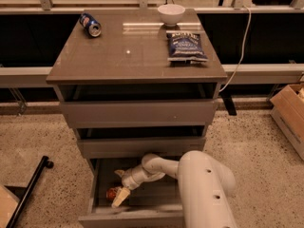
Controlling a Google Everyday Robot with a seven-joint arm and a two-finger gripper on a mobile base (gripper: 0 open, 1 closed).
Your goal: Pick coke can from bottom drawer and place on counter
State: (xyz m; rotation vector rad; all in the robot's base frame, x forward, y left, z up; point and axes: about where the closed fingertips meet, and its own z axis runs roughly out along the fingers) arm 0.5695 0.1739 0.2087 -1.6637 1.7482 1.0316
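The bottom drawer is pulled open at the foot of the cabinet. The coke can, red-orange, lies on its side at the left of the drawer tray. My gripper reaches down into the drawer from the white arm on the right; its cream fingertips sit right beside and partly over the can, hiding part of it. The counter is the glossy grey-brown top of the cabinet, above.
On the counter lie a blue can at the back left, a white bowl at the back, and a dark chip bag at the right. A cardboard box stands on the floor at right, a black bar at left.
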